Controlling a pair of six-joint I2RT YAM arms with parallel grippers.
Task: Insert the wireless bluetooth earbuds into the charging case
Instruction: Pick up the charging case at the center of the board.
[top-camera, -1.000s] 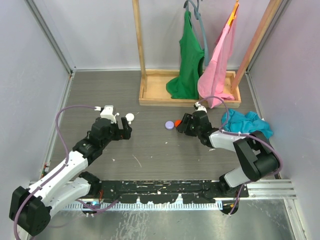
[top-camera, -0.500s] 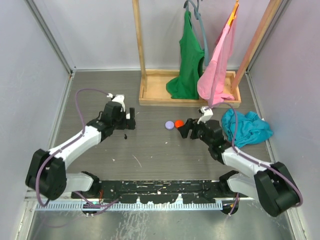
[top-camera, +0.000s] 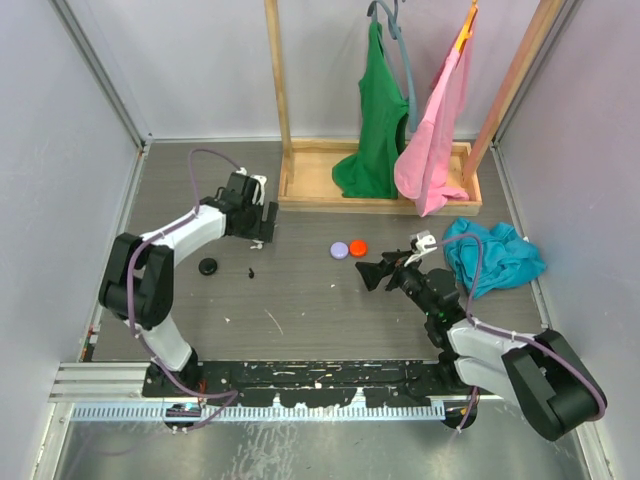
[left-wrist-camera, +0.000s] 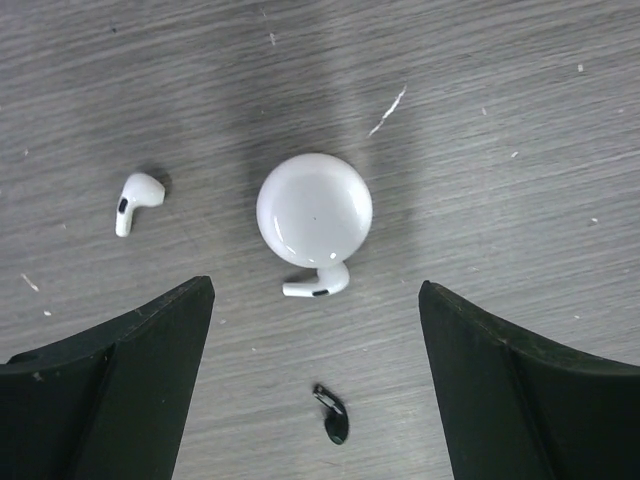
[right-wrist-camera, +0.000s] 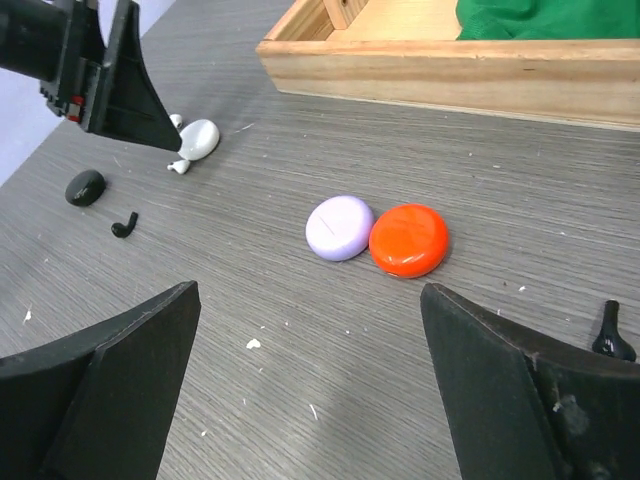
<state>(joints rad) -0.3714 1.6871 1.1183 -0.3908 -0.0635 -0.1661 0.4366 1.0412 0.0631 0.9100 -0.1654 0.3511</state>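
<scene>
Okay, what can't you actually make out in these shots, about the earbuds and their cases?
Left wrist view: white case shows only a smooth dome from above; open or shut, cannot tell.
Top view: that case and the white earbuds sit mostly hidden under the left gripper; the black earbud is a speck.
Right wrist view: a black item at the right edge, partly behind the right finger; unidentifiable.

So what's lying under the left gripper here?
Below the open left gripper: a white round disc, one white earbud at its edge, another white earbud apart to the side, and a black earbud lower in view. Anything beneath the fingers themselves is covered.
</scene>
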